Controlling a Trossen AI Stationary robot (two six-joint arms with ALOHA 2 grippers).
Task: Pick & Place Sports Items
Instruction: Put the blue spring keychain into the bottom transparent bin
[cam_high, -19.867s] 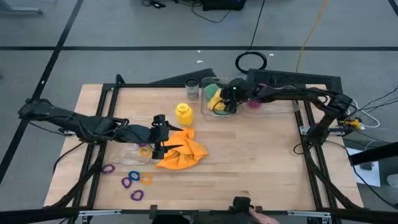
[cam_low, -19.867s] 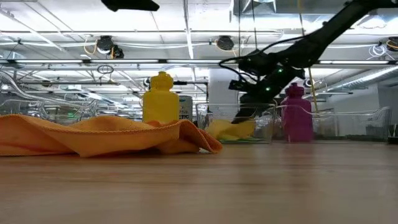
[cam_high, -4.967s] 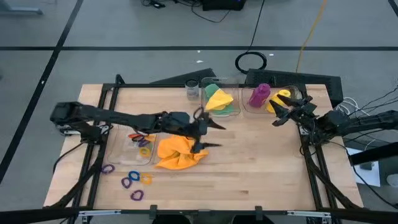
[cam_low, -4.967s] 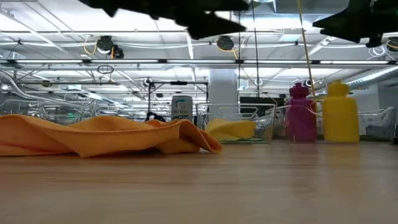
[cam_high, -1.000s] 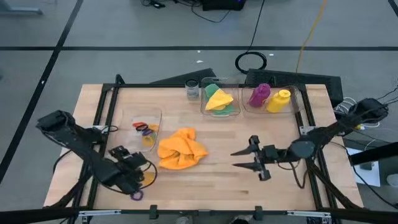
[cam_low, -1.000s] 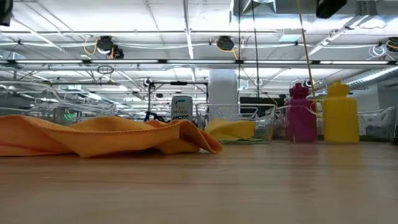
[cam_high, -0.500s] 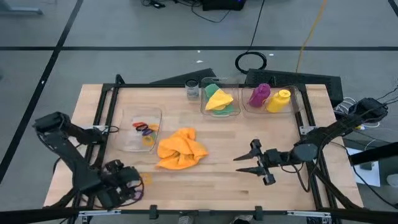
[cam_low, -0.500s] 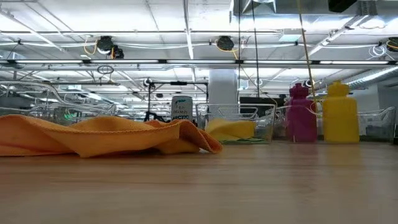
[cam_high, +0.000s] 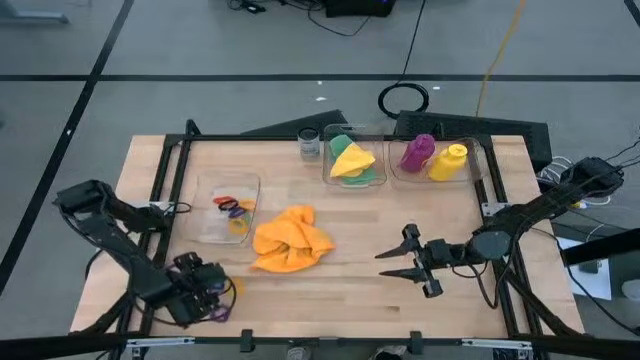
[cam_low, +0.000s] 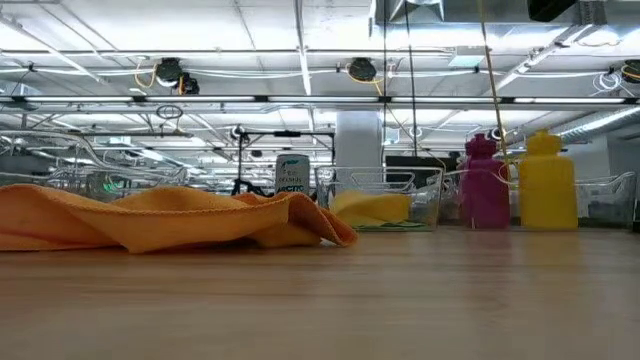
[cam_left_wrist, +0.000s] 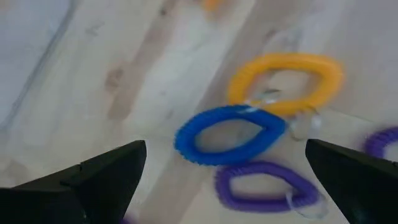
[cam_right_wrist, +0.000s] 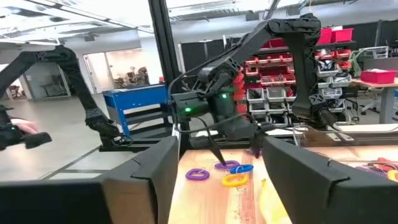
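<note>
Orange cloth (cam_high: 291, 241) — beside clear box (cam_high: 226, 206)

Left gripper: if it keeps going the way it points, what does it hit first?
Probably the blue ring, centred between the open left gripper's fingers, with the purple ring and yellow ring right beside it. Depth is hard to judge.

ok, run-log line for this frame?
left hand: open, over rings near front-left edge | right hand: open, empty, mid-right | orange cloth: loose on table
</note>
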